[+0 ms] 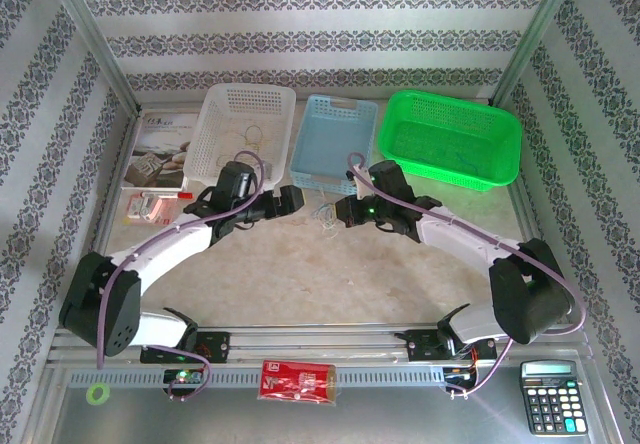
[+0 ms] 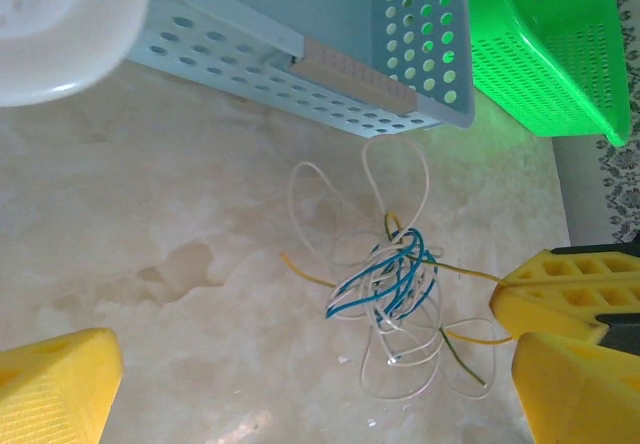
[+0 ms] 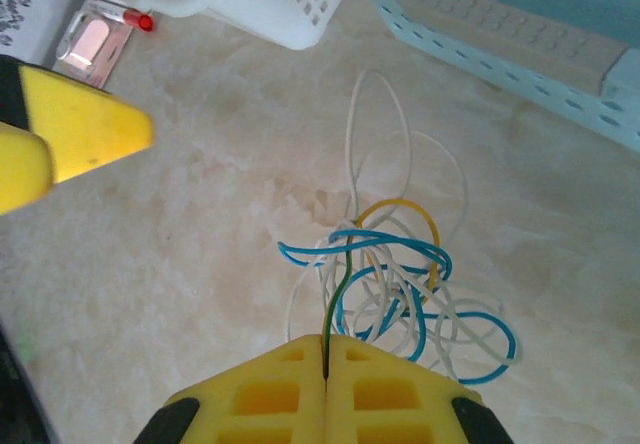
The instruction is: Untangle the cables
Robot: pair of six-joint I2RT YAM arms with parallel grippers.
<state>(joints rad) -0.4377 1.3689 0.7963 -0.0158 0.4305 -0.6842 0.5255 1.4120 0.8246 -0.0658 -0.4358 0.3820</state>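
Right gripper (image 3: 326, 352) is clenched on the end of the yellow cord (image 3: 400, 206). Left gripper (image 1: 296, 200) is spread and empty beside the knot. The cables (image 3: 400, 284) hang above the table (image 3: 180, 264), just before the blue basket (image 2: 300, 89).

Advice: pull slow and low, with the left pinning the blue cord (image 3: 330, 254).

Count: one yellow, one blue, white cords (image 3: 375, 114) I can't separate. Baskets: three, including a white basket (image 1: 250, 87) and a green basket (image 1: 395, 129).
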